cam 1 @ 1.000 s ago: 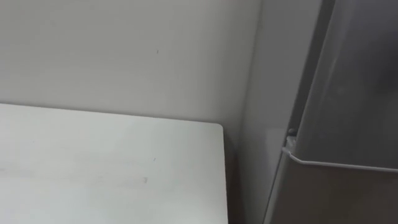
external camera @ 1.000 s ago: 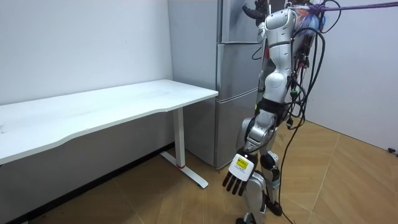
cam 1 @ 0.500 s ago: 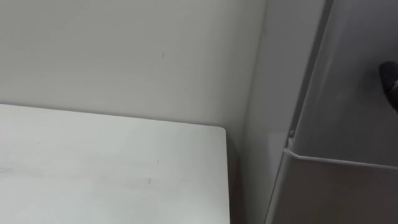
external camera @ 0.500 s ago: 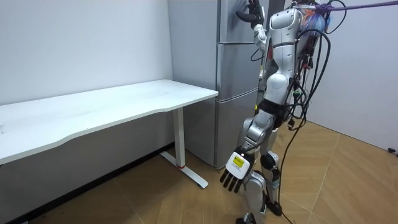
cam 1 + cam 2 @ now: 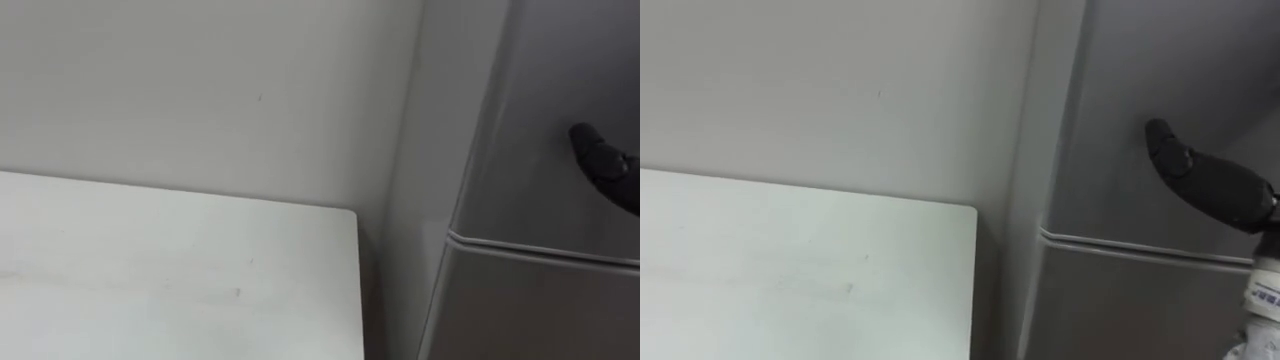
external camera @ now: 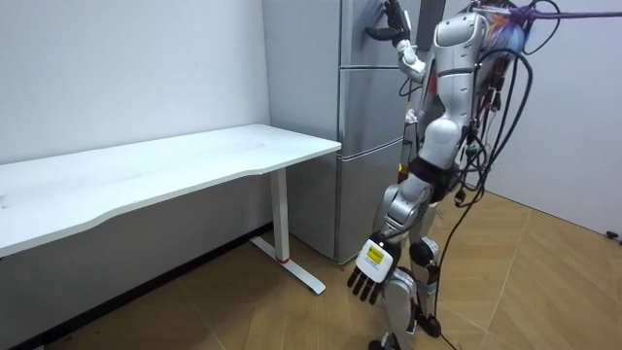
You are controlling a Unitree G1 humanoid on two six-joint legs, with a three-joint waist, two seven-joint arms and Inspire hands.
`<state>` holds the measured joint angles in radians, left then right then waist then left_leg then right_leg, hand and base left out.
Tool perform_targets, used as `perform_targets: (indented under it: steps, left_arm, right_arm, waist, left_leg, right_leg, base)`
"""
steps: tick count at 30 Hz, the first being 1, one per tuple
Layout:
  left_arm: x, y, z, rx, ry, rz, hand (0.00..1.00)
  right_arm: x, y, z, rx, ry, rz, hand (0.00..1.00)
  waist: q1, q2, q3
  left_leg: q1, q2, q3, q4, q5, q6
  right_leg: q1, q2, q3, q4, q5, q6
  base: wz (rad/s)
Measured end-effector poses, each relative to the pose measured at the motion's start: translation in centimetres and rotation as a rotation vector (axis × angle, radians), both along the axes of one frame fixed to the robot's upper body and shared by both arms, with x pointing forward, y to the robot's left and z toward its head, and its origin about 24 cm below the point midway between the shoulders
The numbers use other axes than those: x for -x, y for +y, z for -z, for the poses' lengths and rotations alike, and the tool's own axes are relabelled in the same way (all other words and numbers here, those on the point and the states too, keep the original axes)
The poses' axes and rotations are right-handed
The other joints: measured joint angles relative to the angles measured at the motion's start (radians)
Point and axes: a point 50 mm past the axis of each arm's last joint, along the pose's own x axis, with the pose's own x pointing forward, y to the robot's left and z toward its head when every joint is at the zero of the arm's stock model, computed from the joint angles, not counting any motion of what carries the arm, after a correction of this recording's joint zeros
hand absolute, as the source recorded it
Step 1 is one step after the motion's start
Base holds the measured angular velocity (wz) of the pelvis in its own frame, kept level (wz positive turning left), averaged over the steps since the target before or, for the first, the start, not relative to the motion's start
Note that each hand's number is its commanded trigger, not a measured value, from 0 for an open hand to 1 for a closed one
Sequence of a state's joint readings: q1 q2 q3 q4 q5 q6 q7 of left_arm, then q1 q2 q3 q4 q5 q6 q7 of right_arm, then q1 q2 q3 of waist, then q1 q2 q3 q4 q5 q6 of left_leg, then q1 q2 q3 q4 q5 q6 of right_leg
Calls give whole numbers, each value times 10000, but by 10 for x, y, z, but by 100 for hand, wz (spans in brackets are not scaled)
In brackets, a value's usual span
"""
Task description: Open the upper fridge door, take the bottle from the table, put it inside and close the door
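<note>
The step in hand, as I judge it, is pushing shut the upper fridge door [image 5: 545, 90], which has just closed. The right hand [image 5: 1215, 188] is raised to it. Its fingers [image 5: 1180, 160] are stretched out nearly straight, with the tip on or just off the grey door face, and they hold nothing. The left hand [image 6: 372, 275] hangs low beside the leg, well below and apart from those fingers. It is relaxed, spread and empty. Neither hand carries the bottle, and I cannot tell where it is.

The seam [image 5: 1140, 247] between the upper and lower doors runs just below the fingertips. The door's side edge, next to the wall, lies to their left. The white counter [image 5: 150, 270] is further left and lower, well apart from them.

A flat touch on the smooth panel is enough to push the door shut, so the fingers need no edge or recess to work with. No handle shows near the fingertips, and I cannot tell which side carries the hinge. The sensible move is to finish pressing the door shut and then take the hand away. The fingers should stay above the seam so the lower door isn't the one that gets pushed.

In the room view the robot stands close to the fridge [image 6: 367, 107]. It need not step back or to the side, as the door has swung shut.
</note>
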<state>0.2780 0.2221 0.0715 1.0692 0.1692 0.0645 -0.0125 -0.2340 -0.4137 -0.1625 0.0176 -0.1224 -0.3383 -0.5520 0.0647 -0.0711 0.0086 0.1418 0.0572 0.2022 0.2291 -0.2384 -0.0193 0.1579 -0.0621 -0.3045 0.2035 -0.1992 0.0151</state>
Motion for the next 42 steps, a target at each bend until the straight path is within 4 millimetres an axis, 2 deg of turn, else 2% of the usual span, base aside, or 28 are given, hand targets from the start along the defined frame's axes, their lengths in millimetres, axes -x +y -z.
perform_targets:
  steps: [8,11,12,17,22,23,29,31,33,37,38,40,42]
  left_arm:
    - [-3,-1,0,-70,245,134,0]
    - [-3,-1,0,-74,287,164,0]
    - [-3,-1,0,-77,306,155,0]
    - [-9,-1,-3,-71,-109,255,0]
    - [-9,1,-4,-96,-410,262,0]
    - [-8,1,-4,-86,-448,278,0]
    - [-5,5,-6,-215,-657,-79,0]
    - [-2,8,-8,-298,-791,-215,0]
    - [3,9,-9,-357,-777,-308,0]
    - [8,10,-10,-635,-923,-688,0]
    - [8,10,-10,-653,-969,-762,0]
    - [7,11,-11,-771,-1115,-903,0]
    - [7,16,-13,-902,-1243,-1134,0]
  right_arm:
    - [-9,-10,20,266,947,842,0]
    - [-11,-12,23,-100,1151,867,0]
    - [-11,-13,24,-194,1260,897,0]
    - [-11,-16,24,-976,1189,698,0]
    - [-10,-14,15,-1797,895,-192,0]
    - [-9,-14,13,-1839,840,-279,0]
    - [2,-20,6,-2145,383,-269,0]
    - [10,-31,5,-2728,78,-148,0]
    - [17,-45,7,-3331,22,281,0]
    - [34,-82,40,-5109,937,2092,0]
    - [39,-87,44,-5302,999,2341,0]
    - [53,-99,53,-6001,1071,2999,0]
    - [62,-107,56,-6381,961,3398,0]
  waist:
    - [227,-30,-19]
    - [277,-64,-68]
    - [290,-84,-113]
    - [345,-92,-131]
    - [82,-70,-158]
    - [8,-49,-177]
    - [-147,27,-226]
    - [-365,38,-234]
    - [-385,58,-227]
    - [-617,68,-193]
    - [-629,68,-196]
    - [-803,145,-120]
    - [-937,203,-113]
  left_leg:
    - [-173,0,-135,329,-5,68]
    - [-291,8,-156,457,-26,91]
    - [-336,4,-153,474,-20,101]
    - [-442,2,-121,529,39,195]
    - [-474,-15,-149,532,46,205]
    - [-489,-18,-148,531,54,222]
    - [-511,-19,-153,451,64,221]
    - [-508,-25,-221,442,50,227]
    - [-411,-22,-185,363,32,217]
    - [-410,-28,-153,232,21,196]
    - [-436,-30,-141,219,22,195]
    - [-454,-61,-90,97,43,176]
    - [-424,-119,-45,-18,79,168]
  right_leg:
    - [-13,-39,-69,29,62,105]
    - [-60,-38,-60,29,125,128]
    - [-98,-41,-46,26,155,137]
    - [-178,-42,-8,4,289,110]
    - [-198,-43,13,1,295,121]
    - [-212,-45,14,1,330,66]
    - [-197,-12,-4,-129,386,39]
    - [-71,0,-95,-199,398,60]
    - [-26,5,-76,-206,384,80]
    - [-145,3,-37,-131,342,104]
    - [-173,3,-18,-125,340,102]
    - [-282,-18,32,-72,303,98]
    - [-392,-69,49,25,182,101]
  base:
    - [4]
    - [0]
    - [-3]
    - [-2]
    - [0]
    - [0]
    - [1]
    - [17]
    - [3]
    - [-6]
    - [-13]
    - [-10]
    - [0]
